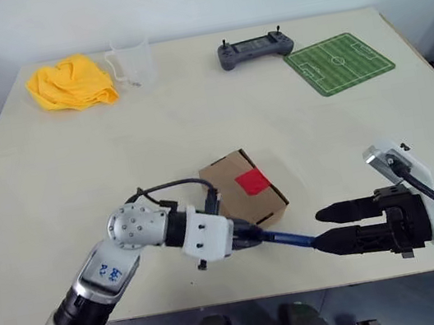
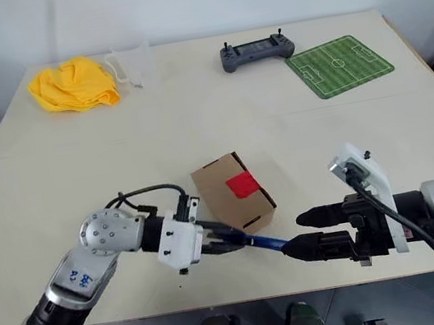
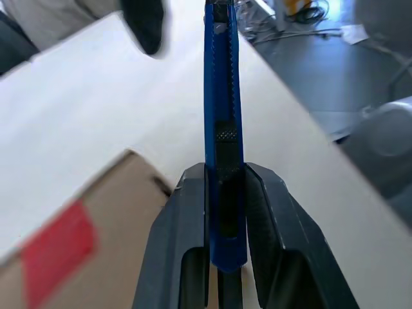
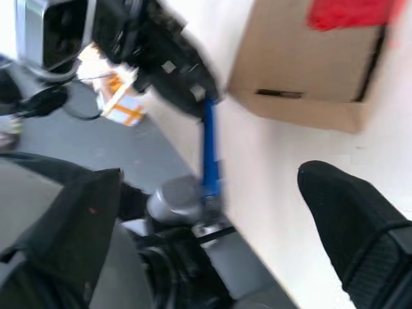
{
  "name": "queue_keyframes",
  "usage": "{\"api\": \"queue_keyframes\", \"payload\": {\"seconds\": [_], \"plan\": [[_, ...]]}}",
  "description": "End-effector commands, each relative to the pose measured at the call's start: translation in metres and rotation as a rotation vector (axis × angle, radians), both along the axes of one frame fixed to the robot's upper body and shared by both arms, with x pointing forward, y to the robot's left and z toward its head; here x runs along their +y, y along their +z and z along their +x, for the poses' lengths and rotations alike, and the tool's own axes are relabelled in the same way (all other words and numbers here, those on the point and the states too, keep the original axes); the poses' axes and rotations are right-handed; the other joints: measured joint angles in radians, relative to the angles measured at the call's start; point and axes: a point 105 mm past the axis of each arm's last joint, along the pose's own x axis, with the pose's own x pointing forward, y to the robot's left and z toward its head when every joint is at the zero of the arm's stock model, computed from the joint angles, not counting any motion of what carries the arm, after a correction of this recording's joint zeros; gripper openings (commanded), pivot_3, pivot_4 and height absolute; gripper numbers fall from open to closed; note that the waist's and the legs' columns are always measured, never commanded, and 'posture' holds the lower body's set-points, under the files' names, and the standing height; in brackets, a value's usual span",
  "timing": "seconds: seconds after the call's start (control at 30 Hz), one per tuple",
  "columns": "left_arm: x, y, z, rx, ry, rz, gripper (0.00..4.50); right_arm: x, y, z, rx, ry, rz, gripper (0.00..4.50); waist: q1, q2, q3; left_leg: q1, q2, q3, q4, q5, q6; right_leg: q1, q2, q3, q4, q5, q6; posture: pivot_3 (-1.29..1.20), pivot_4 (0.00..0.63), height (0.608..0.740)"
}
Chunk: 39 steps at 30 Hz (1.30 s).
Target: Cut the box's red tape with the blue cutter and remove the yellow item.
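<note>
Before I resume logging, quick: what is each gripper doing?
Left gripper: shut on the blue cutter.
Right gripper: open, holding nothing.

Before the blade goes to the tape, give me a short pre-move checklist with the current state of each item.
1. Blue cutter gripped: ok, the left gripper is shut on its rear end.
2. Right gripper clear of the cutter: ok by the right wrist view, fingers spread wide with the cutter between them, untouched.
3. Red tape reachable: ok, it faces up on the box, uncovered.
4. Tape state: cannot tell whether it is cut.
5. Blade extended: cannot tell.
6. Box steady: not ok, it sits loose on the table, nothing holding it.
</note>
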Motion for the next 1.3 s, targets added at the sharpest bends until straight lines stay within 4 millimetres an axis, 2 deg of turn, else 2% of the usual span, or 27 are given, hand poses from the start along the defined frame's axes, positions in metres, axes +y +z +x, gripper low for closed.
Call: {"api": "queue_keyframes", "payload": {"seconds": [0.03,0.1,0.23,0.47,0.63,1.03,1.13,1.3], "plan": [[-0.008,0.002,0.0,-0.019,-0.018,0.011,0.46,0.003,0.005,0.014,-0.025,-0.043,0.075,4.44,-0.003,-0.002,0.0,-0.001,0.0,0.0,0.0,0.0,0.0,0.0,0.0,0.0,0.0,0.0,0.001,0.0,0.15,0.74],[-0.011,0.003,0.001,-0.017,-0.014,0.01,0.46,0.003,0.007,0.021,-0.025,-0.044,0.071,4.44,-0.008,-0.001,0.0,-0.003,0.0,-0.001,0.001,0.0,0.0,-0.001,0.0,0.0,-0.002,0.001,0.002,0.0,0.15,0.74],[-0.018,0.006,0.001,-0.005,-0.008,-0.01,0.46,-0.001,0.007,0.022,0.051,0.003,0.015,4.44,-0.008,0.0,0.001,-0.005,0.0,-0.001,0.001,0.001,0.0,-0.003,0.001,-0.001,-0.003,0.002,0.003,0.0,0.15,0.74],[-0.024,0.003,0.001,0.013,0.019,-0.002,0.46,0.009,-0.005,0.025,0.117,0.05,-0.002,4.44,-0.005,0.0,0.001,-0.006,0.0,-0.001,0.001,0.001,0.0,-0.004,0.0,0.0,-0.003,0.002,0.003,0.0,0.15,0.74],[-0.025,0.003,0.0,0.014,0.032,0.001,0.46,0.014,-0.014,0.028,0.126,0.037,-0.003,4.44,-0.004,0.0,0.001,-0.007,0.0,-0.002,0.002,0.001,0.0,-0.004,0.0,-0.001,-0.002,0.002,0.003,0.0,0.15,0.74],[-0.027,0.007,0.002,0.014,0.052,-0.001,0.46,0.019,-0.019,0.043,0.138,0.002,-0.004,4.44,-0.003,0.0,0.001,-0.008,-0.001,-0.002,0.002,0.001,0.0,-0.006,0.0,0.0,0.001,0.002,0.003,0.0,0.15,0.74],[-0.027,0.008,0.003,0.012,0.054,0.0,0.46,0.019,-0.019,0.042,0.148,0.01,-0.009,3.55,-0.003,0.0,0.001,-0.008,-0.001,-0.002,0.002,0.001,0.0,-0.006,0.0,0.0,0.001,0.002,0.003,0.0,0.15,0.74],[-0.027,0.009,0.004,0.01,0.058,0.002,0.46,0.02,-0.021,0.042,0.153,0.01,-0.003,1.82,-0.004,0.0,0.001,-0.008,-0.001,-0.002,0.002,0.001,0.0,-0.006,0.0,0.0,0.001,0.002,0.003,0.0,0.15,0.74]]}}
